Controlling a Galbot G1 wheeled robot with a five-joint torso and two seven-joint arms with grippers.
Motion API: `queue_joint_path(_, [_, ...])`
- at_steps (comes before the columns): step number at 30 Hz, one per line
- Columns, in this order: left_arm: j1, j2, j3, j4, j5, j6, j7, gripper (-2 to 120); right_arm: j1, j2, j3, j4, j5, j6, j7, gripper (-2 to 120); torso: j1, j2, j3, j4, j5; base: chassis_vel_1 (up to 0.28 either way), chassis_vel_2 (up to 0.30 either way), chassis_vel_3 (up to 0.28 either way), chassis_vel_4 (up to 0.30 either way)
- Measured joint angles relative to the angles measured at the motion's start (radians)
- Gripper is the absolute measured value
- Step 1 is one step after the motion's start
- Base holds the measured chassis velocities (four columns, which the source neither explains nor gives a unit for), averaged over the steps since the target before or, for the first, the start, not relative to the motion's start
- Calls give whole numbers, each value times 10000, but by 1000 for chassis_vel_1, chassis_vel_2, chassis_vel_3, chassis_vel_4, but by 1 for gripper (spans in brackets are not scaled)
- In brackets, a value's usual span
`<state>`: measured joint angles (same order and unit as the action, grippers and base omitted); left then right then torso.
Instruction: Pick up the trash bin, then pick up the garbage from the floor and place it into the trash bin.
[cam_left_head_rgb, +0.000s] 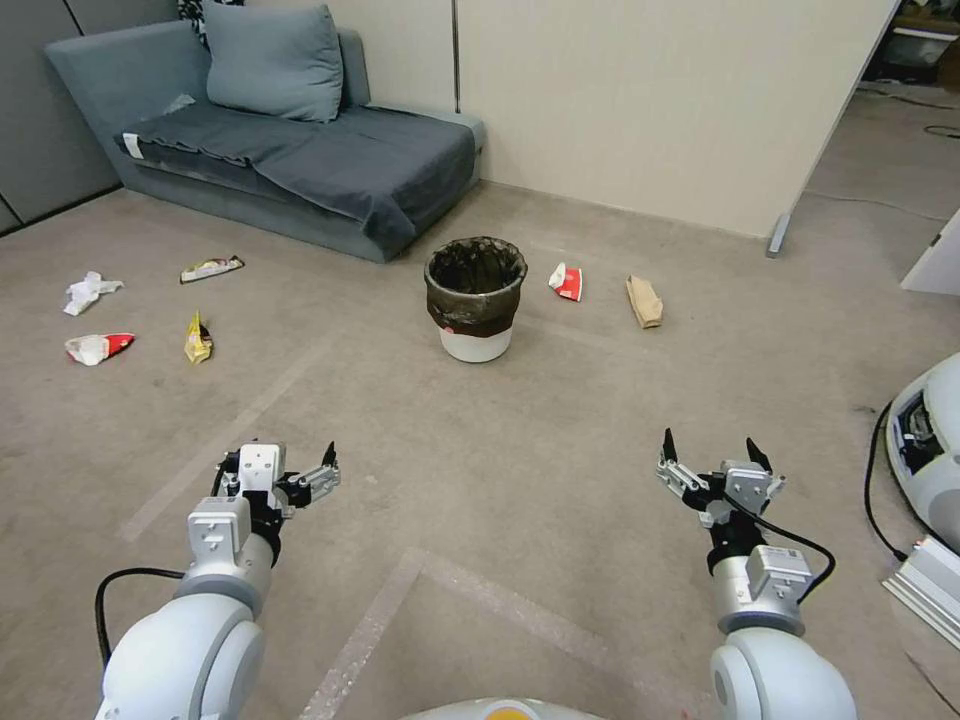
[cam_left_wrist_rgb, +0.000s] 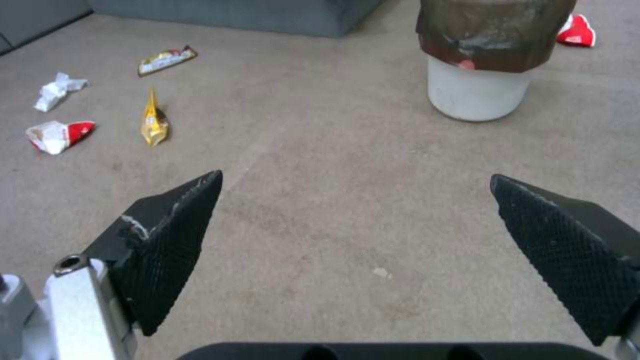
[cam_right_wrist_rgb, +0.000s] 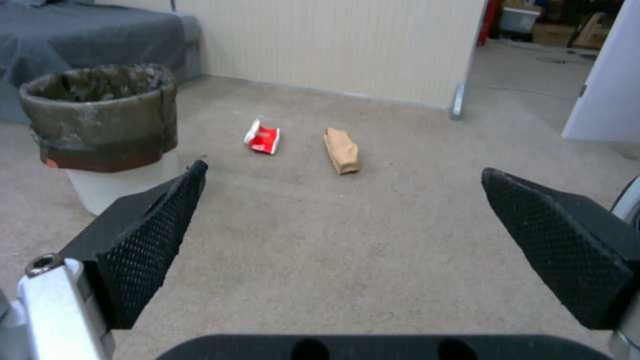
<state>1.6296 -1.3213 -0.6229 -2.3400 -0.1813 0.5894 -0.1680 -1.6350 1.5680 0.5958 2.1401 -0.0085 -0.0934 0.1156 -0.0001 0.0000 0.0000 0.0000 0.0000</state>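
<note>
trash bin (cam_left_head_rgb: 476, 300): upright on floor (cam_left_head_rgb: 520, 440), well ahead of both grippers
left gripper (cam_left_head_rgb: 290, 470): fingers apart, empty
right gripper (cam_left_head_rgb: 712, 462): fingers apart, empty
garbage: red wrapper (cam_left_head_rgb: 566, 282), tan bag (cam_left_head_rgb: 644, 301) beside bin

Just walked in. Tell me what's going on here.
Nothing is held yet. The left hand and right hand hover open over the floor, short of the trash bin, which stands upright ahead between them. Litter lies around it: a red-and-white wrapper and tan paper bag to its right, and a tissue, wrappers and a yellow packet off to the left.
</note>
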Motion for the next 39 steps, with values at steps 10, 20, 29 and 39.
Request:
queue_joint_path(10, [-89, 40, 89, 66, 187, 26, 18, 100, 46, 24, -22, -60, 1, -19, 104, 100, 0, 0, -1, 1, 0, -57, 64, 64, -52])
queue_joint_path(20, [-79, -36, 42, 116, 249, 14, 88, 100, 74, 42, 0, -70, 19, -109, 128, 100, 1, 0, 0, 1, 0, -178, 199, 193, -203])
queue_joint_path(29, [-65, -26, 9, 122, 268, 22, 121, 100, 90, 59, 17, -106, 20, -126, 155, 100, 1, -1, 0, 1, -1, -197, 210, 196, -201])
queue_joint_path(39, [-54, -81, -13, 118, 379, 19, 164, 100, 120, 47, 6, -135, 43, -155, 189, 100, 0, 0, -2, 2, 7, -251, 250, 241, -244])
